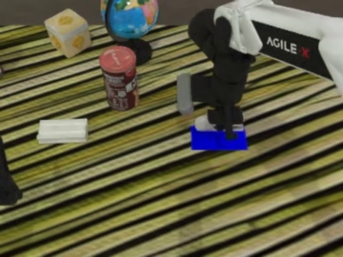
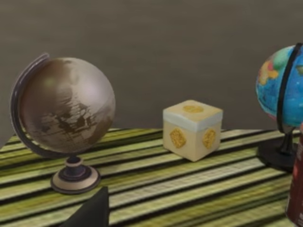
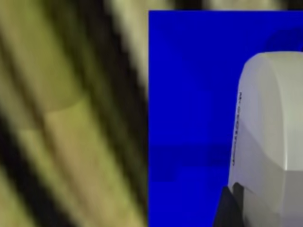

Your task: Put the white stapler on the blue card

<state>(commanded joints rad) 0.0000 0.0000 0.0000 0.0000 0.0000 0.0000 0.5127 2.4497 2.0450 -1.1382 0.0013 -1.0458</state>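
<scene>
The blue card (image 1: 218, 141) lies right of the table's centre. The white stapler (image 1: 203, 123) is held lengthwise just above the card, its rounded end poking out to the left of my right gripper (image 1: 228, 128). That gripper reaches straight down onto it and is shut on the stapler. In the right wrist view the stapler (image 3: 270, 127) lies over the card (image 3: 189, 94), with one dark finger (image 3: 231, 208) pressed to its side; the other finger is out of frame. My left gripper (image 1: 7, 190) is parked at the table's left edge, open and holding nothing.
A red can (image 1: 119, 77) stands left of the card, with a coloured globe (image 1: 128, 16) and a cream cube (image 1: 67, 32) behind it. A white ridged block (image 1: 62, 130) lies at the left. A brown globe (image 2: 64, 111) shows in the left wrist view.
</scene>
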